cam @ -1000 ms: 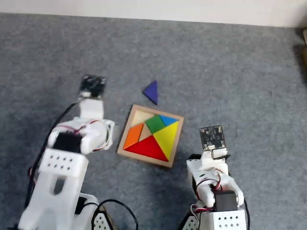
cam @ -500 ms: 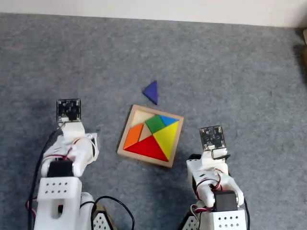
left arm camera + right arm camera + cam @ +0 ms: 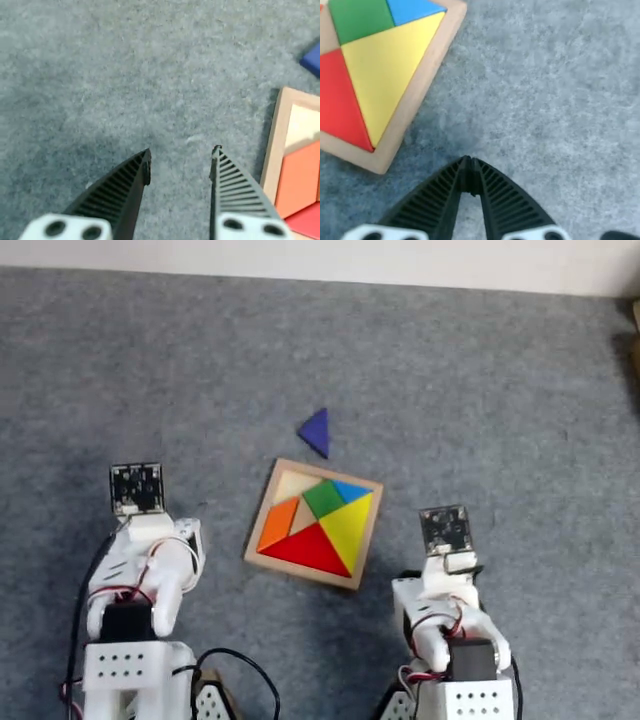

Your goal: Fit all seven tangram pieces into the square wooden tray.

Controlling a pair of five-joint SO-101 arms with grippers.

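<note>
The square wooden tray (image 3: 266,512) lies mid-table, holding red, yellow, green, light blue, orange and pale pieces. A dark blue triangle (image 3: 316,431) rests on the carpet just beyond the tray's far corner. My left gripper (image 3: 180,155) is open over bare carpet to the left of the tray, whose edge (image 3: 276,135) and orange piece (image 3: 297,175) lie beside one finger. My right gripper (image 3: 470,175) is shut and empty, near the tray's right corner (image 3: 400,135) with the yellow piece (image 3: 385,75) and red piece (image 3: 337,105).
Grey carpet covers the table all around. A pale wall strip (image 3: 320,260) runs along the far edge. A dark object (image 3: 634,335) sits at the far right border.
The left arm has pulled back from beside the tray toward its base, ending low at the left. The right arm has barely moved. The pieces stay where they were.
</note>
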